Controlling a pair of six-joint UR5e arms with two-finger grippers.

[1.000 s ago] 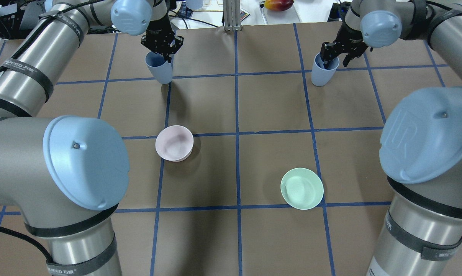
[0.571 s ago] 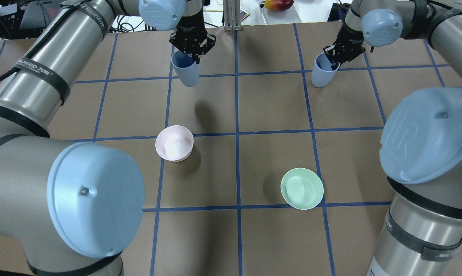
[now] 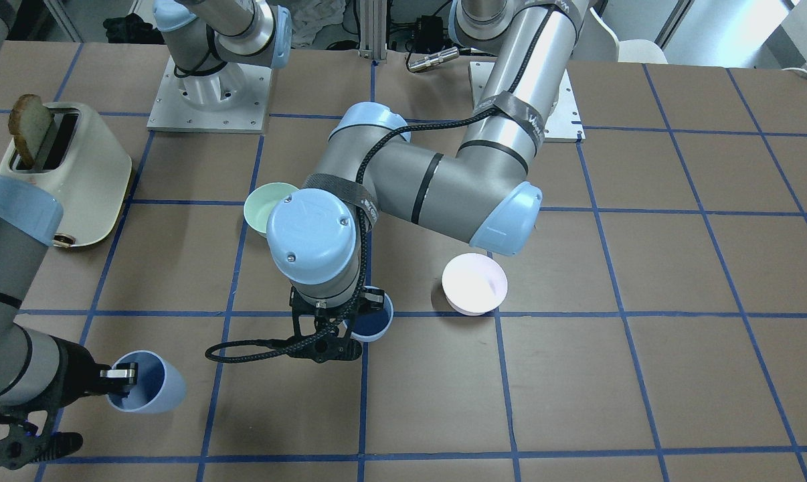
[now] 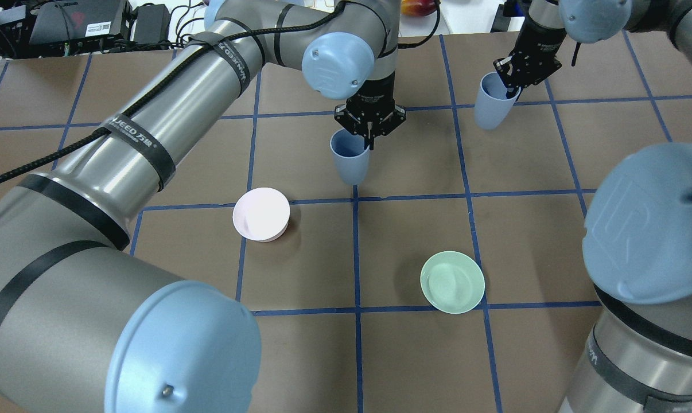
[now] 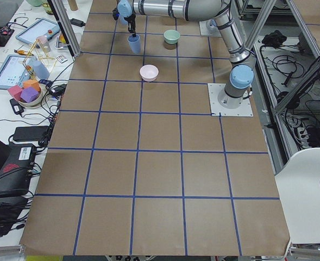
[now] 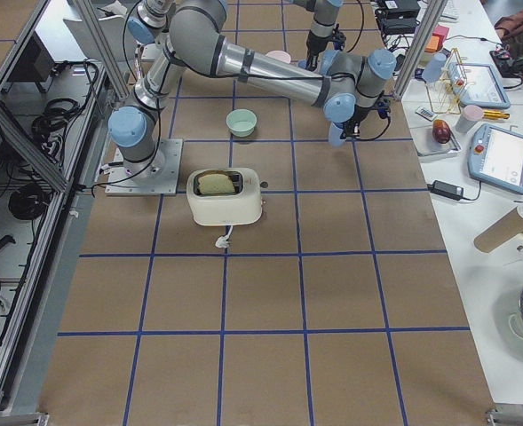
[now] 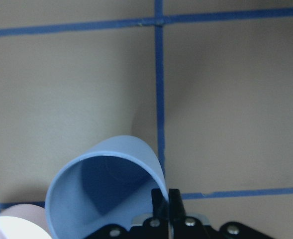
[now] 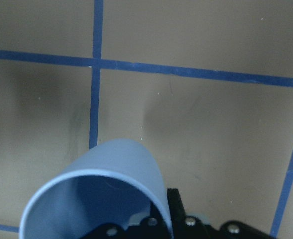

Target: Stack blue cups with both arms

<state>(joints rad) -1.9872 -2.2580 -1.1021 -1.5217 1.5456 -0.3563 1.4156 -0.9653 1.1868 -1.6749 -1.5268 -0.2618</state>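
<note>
My left gripper (image 4: 369, 137) is shut on the right rim of one blue cup (image 4: 350, 159) and holds it upright over the middle of the table, by a blue tape crossing. The left wrist view shows the fingers (image 7: 173, 196) pinching the cup's wall (image 7: 106, 191). My right gripper (image 4: 509, 86) is shut on the rim of the other blue cup (image 4: 491, 106) at the far right, and that cup is tilted. The right wrist view shows this cup (image 8: 101, 196) close up. In the front view the left-held cup (image 3: 370, 325) is at centre and the right-held cup (image 3: 148, 383) is at lower left.
A pale pink bowl (image 4: 261, 214) sits left of centre, near the left-held cup. A mint-green bowl (image 4: 452, 281) sits nearer to me, right of centre. A cream toaster (image 3: 65, 174) with a slice of toast stands on my right side. My left arm (image 4: 168, 143) spans the left half.
My left arm has carried its cup right and nearer, from the far left to the table's middle. My right gripper has shut on its cup's rim and shifted it slightly.
</note>
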